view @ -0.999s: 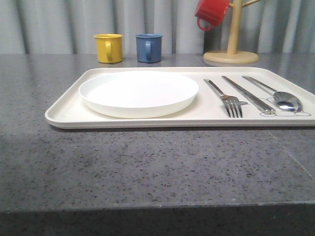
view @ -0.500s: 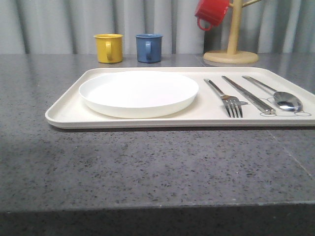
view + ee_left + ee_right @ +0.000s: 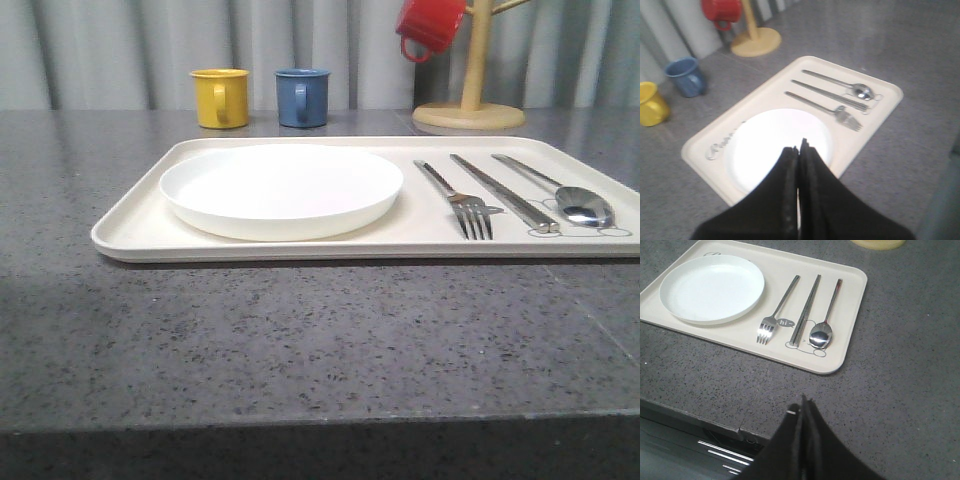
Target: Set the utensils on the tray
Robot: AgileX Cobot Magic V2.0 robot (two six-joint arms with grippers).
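Looking down my front camera, the cream tray (image 3: 130, 232) carries fork (image 3: 458, 196), chopsticks (image 3: 500, 191) and spoon (image 3: 560, 191) lying parallel, handles away (shiny steel), beside the round plate (image 3: 282, 188). My left gripper (image 3: 799, 150) and right gripper (image 3: 803, 405) are both closed, empty.

- On the large cream rectangular tray with rounded corners (image 3: 850, 305), the right wrist view shows a small grey speech bubble reading "hi~" (image 3: 786, 322), printed between the tines of the silver metal fork (image 3: 774, 315) and the near end of the flat metal chopsticks (image 3: 806, 310).
- In the left wrist view, grey cursive script (image 3: 722, 145) is printed on the tray's floor beside the round white plate (image 3: 775, 145); the picture is too blurred there for the word to be read.
- No other lettering, number or brand can be read on anything else.
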